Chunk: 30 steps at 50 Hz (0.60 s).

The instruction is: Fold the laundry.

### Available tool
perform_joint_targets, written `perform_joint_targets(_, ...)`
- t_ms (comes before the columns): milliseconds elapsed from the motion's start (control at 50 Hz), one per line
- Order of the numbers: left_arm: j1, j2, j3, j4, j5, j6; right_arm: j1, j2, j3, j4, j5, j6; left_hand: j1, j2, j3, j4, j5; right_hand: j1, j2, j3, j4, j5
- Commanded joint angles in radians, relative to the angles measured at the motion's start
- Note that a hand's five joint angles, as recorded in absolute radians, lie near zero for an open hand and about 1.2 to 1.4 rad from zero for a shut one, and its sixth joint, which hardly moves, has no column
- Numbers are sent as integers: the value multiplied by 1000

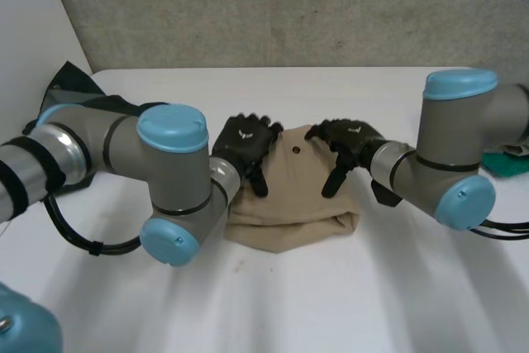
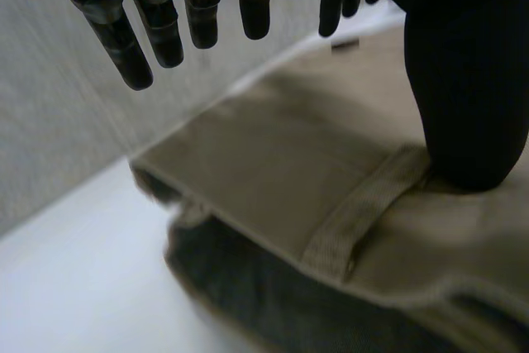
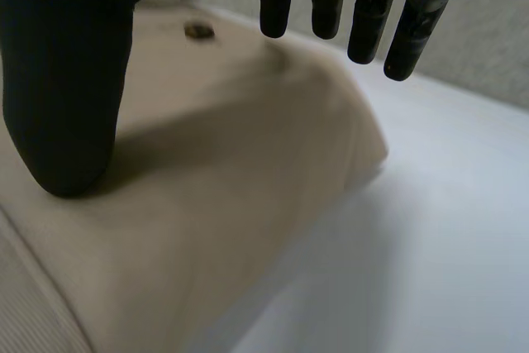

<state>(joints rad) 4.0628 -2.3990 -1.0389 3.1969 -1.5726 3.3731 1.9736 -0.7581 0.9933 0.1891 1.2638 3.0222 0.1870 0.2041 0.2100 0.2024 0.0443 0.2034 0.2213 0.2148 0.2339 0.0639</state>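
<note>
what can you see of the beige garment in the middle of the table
The beige garment looks like sturdy woven cloth, folded into a thick, compact bundle lying on the white table. A belt loop crosses its waistband edge, and a small dark button sits on top between the hands. A darker inside shows at the open fold. The left hand and right hand each move with an open thumb over the garment, fingers straight above it.

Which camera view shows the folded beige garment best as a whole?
The head view: the beige garment shows nearly its complete outline there. The left wrist view shows its layered edge and a belt loop; the right wrist view shows one rounded corner.
</note>
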Motion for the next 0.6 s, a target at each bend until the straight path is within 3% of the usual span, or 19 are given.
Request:
perform_joint_targets(20,10,-55,-1,-54,-27,38,-2,94,-47,18,5,-97,15,-2,-8,-1,-17,-29,-47,-40,-59,-64)
perform_joint_targets(220,18,-71,2,-66,-30,141,2,88,-47,20,58,-218,9,-8,-14,-6,-23,-29,-47,-40,-59,-64)
perform_joint_targets(400,13,104,-16,-61,-1,114,5,-131,66,-91,63,-223,-12,-30,-35,-28,-44,-29,-47,-40,-59,-64)
perform_joint_targets(600,34,346,-59,-81,181,46,10,-368,375,-270,83,-229,-12,-30,-35,-28,-44,-29,-47,-40,-59,-64)
